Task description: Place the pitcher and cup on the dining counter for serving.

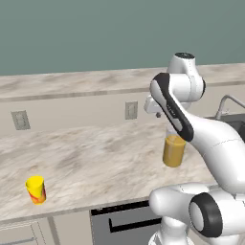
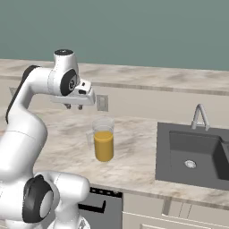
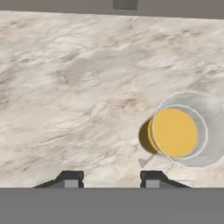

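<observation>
The pitcher [image 1: 173, 149] [image 2: 103, 144] stands upright on the lower marble worktop, clear glass with orange liquid inside. From above, its round rim and orange fill [image 3: 177, 132] lie to the right of my fingertips. My gripper [image 2: 74, 107] [image 3: 111, 179] hovers well above the worktop, up and to the left of the pitcher, open with nothing between its fingers. The small yellow cup [image 1: 36, 189] with red marks sits near the worktop's front edge, far left. The dining counter [image 1: 72, 82] [image 2: 156, 77] runs along the back as a raised marble slab on a cream half-wall.
A dark sink [image 2: 197, 154] with a faucet [image 2: 200, 116] is sunk into the worktop right of the pitcher. Wall outlets [image 1: 20, 119] [image 1: 131, 110] sit on the half-wall. A dark appliance front [image 1: 122, 220] lies below the worktop's front edge.
</observation>
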### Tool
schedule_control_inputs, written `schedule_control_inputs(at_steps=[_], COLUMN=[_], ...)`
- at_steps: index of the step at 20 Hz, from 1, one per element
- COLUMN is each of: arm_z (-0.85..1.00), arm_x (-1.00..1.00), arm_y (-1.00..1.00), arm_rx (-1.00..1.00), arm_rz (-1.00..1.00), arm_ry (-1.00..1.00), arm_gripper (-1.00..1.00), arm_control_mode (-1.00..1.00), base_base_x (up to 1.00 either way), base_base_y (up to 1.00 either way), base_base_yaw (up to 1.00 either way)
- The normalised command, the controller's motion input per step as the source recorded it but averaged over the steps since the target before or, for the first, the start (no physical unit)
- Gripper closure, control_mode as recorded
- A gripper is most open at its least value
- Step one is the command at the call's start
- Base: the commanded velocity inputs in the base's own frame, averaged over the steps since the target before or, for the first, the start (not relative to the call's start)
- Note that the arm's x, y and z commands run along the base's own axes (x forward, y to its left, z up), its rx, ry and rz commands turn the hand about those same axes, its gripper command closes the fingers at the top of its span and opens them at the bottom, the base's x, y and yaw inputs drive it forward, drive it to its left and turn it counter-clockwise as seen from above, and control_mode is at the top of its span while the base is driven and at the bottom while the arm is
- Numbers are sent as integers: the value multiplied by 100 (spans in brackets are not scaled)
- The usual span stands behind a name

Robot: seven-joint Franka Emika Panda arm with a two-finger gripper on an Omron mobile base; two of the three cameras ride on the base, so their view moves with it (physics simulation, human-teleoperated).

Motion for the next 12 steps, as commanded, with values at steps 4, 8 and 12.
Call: schedule_control_inputs(at_steps=[4, 8, 12], arm_z=[-24, -63, -71], arm_x=[-41, -64, -51], arm_y=[0, 0, 0], arm_rx=[0, 0, 0], arm_rz=[-5, -24, -37], arm_ry=[0, 0, 0], arm_gripper=[-100, -100, -100], arm_control_mode=[-100, -100, -100], base_base_x=[0, 0, 0], base_base_y=[0, 0, 0], base_base_yaw=[0, 0, 0])
